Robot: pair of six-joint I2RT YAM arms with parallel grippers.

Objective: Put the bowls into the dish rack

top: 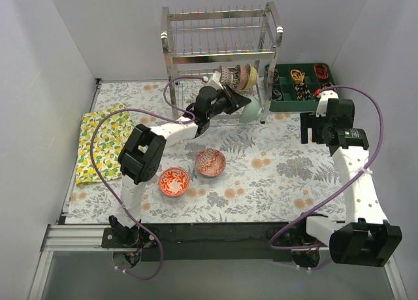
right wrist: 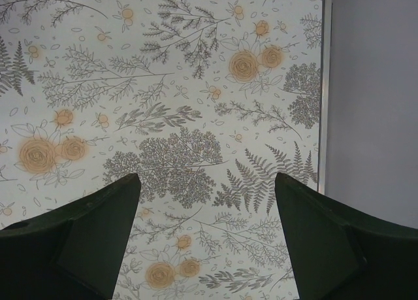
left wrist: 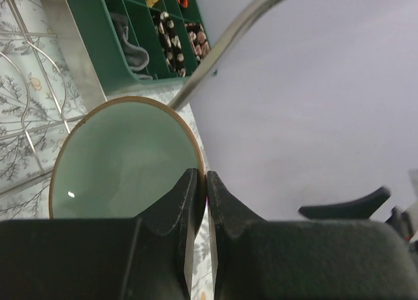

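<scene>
The chrome dish rack (top: 222, 48) stands at the back centre, with several bowls (top: 236, 77) on edge in its lower tier. My left gripper (top: 240, 102) is shut on the rim of the plain pale green bowl (left wrist: 124, 159), held on edge just in front of the rack's lower tier; that bowl also shows in the top view (top: 249, 112). The orange-red bowl (top: 174, 181) and the pink-red bowl (top: 211, 162) sit on the floral cloth. My right gripper (right wrist: 208, 202) is open and empty above the cloth at the right.
A green compartment tray (top: 300, 87) with small items stands right of the rack; it also shows in the left wrist view (left wrist: 124, 32). A yellow lemon-print cloth (top: 101, 142) lies at the left. A chrome rack bar (left wrist: 228, 42) crosses the left wrist view.
</scene>
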